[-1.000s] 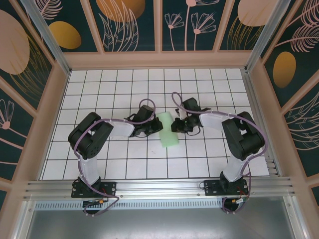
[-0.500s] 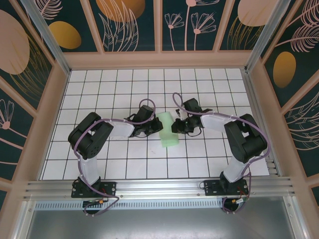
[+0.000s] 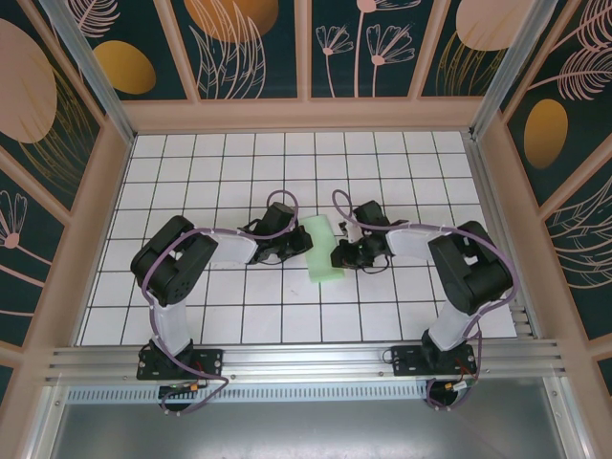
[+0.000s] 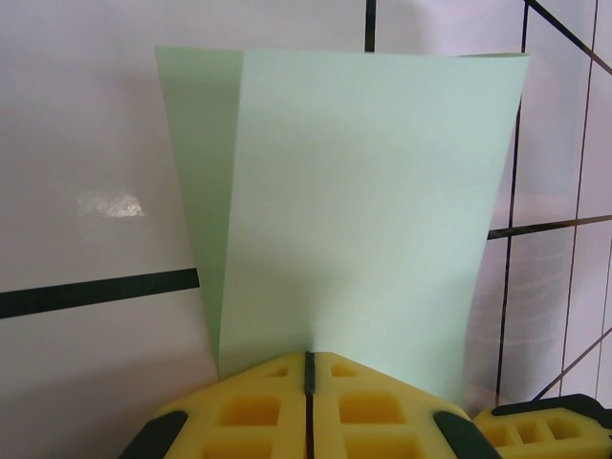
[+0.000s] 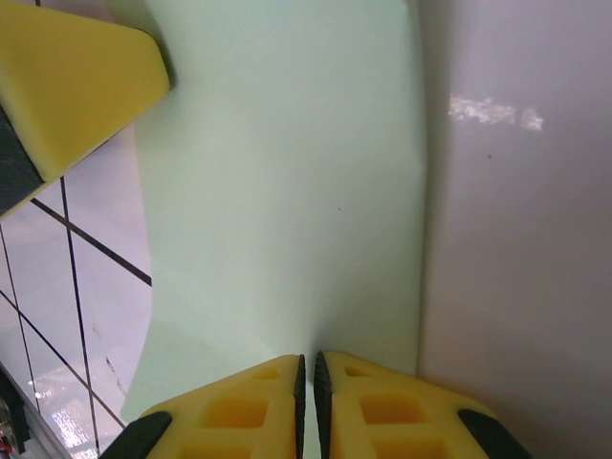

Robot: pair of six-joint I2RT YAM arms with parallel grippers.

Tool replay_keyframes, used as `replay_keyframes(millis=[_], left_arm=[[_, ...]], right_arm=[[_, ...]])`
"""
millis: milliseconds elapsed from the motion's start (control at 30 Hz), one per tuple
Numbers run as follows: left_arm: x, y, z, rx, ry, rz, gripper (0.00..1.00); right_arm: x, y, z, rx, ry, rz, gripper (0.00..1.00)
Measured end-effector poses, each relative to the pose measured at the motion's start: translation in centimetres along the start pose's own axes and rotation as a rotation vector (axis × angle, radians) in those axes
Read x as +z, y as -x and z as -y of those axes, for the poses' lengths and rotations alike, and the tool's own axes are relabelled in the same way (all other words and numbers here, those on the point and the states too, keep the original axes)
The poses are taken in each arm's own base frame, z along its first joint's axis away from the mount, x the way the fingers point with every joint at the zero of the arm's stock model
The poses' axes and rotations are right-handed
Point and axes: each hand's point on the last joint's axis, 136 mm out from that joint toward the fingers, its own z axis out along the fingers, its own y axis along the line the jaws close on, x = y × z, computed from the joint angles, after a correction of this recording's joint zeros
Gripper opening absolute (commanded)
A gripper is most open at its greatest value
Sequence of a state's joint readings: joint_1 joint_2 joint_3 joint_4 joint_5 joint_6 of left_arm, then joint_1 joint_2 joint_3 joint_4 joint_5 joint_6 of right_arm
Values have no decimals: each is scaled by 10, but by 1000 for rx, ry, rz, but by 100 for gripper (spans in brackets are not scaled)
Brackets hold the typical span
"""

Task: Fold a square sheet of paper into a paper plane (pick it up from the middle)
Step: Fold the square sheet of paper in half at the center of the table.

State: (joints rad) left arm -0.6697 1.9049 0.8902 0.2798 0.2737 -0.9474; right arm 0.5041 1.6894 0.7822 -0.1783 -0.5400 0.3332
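Observation:
The square sheet of paper (image 3: pixel 323 251) is pale mint green and folded over into a narrow oblong, blunt at both ends, lying mid-table between the two arms. My left gripper (image 3: pixel 305 245) is at its left edge. In the left wrist view the yellow jaws (image 4: pixel 308 357) are shut on the near edge of the folded paper (image 4: pixel 363 191), with a lower layer showing as a strip on the left. My right gripper (image 3: pixel 338 256) is at the paper's right edge, its jaws (image 5: pixel 308 360) shut on the paper (image 5: pixel 287 172) with a hairline gap.
The white gridded table (image 3: pixel 239 172) is walled by wooden frames with patterned panels (image 3: pixel 287 48). A metal rail (image 3: pixel 306 361) runs along the near edge by the arm bases. The left gripper's finger (image 5: pixel 67 86) shows close by in the right wrist view.
My right gripper has slid along the paper's right edge toward the near side of the table. The left gripper and the paper have stayed in place.

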Motion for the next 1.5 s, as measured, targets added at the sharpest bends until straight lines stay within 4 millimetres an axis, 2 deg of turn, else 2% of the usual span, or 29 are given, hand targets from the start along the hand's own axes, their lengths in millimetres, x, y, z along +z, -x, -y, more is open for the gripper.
replay_keyframes(millis=[100, 267, 400, 600, 800, 900, 1000, 1100, 1233, 1333, 1500], left_arm=[[0, 0, 0, 1, -3, 1, 9], [0, 0, 0, -1, -6, 3, 9], [0, 0, 1, -1, -7, 2, 9], [0, 0, 1, 0, -8, 2, 9], [1, 0, 1, 4, -11, -1, 9], [1, 0, 1, 7, -11, 0, 9], [1, 0, 1, 8, -11, 0, 8], [1, 0, 1, 11, -11, 0, 8], [1, 0, 2, 12, -17, 3, 8], [1, 0, 2, 13, -17, 4, 8], [1, 0, 2, 13, -18, 5, 8]], right_arm=[[-5, -6, -2, 10, -14, 3, 15], [-6, -13, -19, -14, -2, -2, 14], [0, -25, -6, 21, -37, -11, 14], [-1, -25, -2, 34, -33, 33, 14], [-15, -30, -1, 49, -42, 64, 16], [-34, -14, -18, 32, -15, 131, 17], [-55, 23, -37, 5, 21, 228, 16], [-63, 61, -43, 6, 35, 292, 15], [-44, 93, -36, 20, 29, 284, 14], [-22, 100, -28, 29, 22, 242, 14], [1, 108, -15, 50, 13, 206, 14]])
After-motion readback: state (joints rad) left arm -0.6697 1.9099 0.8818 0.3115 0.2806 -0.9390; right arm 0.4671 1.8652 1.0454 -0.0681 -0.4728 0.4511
